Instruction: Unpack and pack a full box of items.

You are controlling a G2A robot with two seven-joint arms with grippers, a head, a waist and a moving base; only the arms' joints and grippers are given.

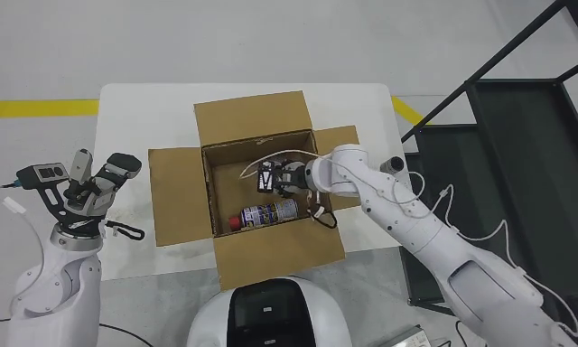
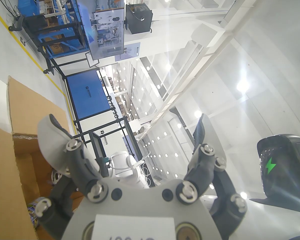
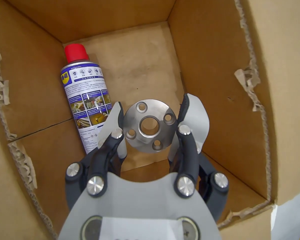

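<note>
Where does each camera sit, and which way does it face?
Top view: above the arms, looking down at table and box; both arms show.
Left wrist view: left wrist, facing the ceiling; open left gripper.
Right wrist view: right wrist, facing into box; right gripper holding flange.
Top and right wrist views share the spray can.

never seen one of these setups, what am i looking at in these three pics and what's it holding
It is a two-armed robot at a white table. One picture looks down from above its arms; the other two come from cameras on its wrists. An open cardboard box stands on the table, a red-capped spray can lying on its floor. The right gripper, inside the box, is shut on a round metal flange. The left gripper is open and empty, off beside the box.
</note>
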